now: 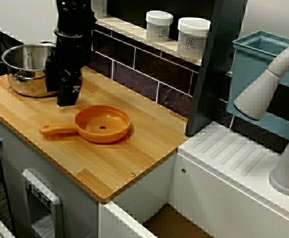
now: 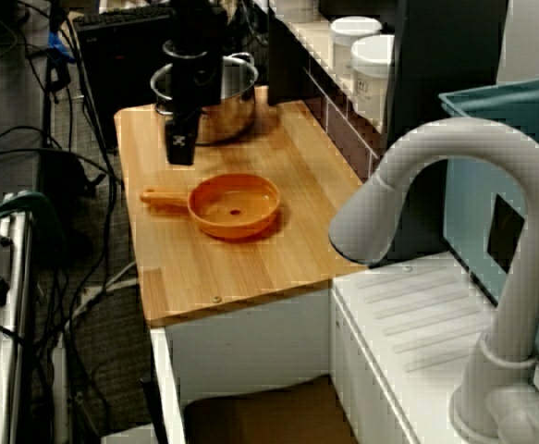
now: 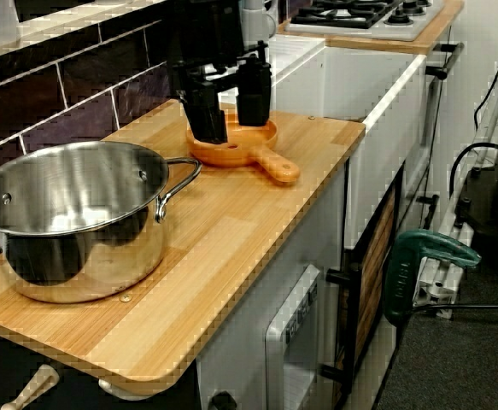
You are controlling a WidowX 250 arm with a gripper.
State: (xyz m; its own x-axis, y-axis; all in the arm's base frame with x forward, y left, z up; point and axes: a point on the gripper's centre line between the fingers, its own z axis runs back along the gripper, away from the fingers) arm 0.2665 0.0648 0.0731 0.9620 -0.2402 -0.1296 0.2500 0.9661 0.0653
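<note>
My black gripper (image 3: 230, 115) stands open over the wooden counter (image 1: 134, 144), with nothing between its two fingers (image 3: 206, 120). In the view from the pot side the gap between the fingers is plain. The gripper (image 1: 67, 95) hangs between a steel pot (image 1: 25, 69) on its left and an orange pan (image 1: 102, 124) just to its right front. The pan lies flat and empty, its handle (image 1: 55, 130) pointing towards the counter's front left. In the view from the sink side, the gripper (image 2: 179, 148) is a little behind the pan (image 2: 234, 205) and beside the pot (image 2: 223, 92).
Two white jars (image 1: 159, 25) (image 1: 193, 37) stand on the tiled ledge at the back. Right of the counter are a white sink top (image 1: 233, 153), a grey tap (image 2: 435, 185) and a teal bin (image 1: 253, 64). A green clamp (image 3: 419, 256) hangs below.
</note>
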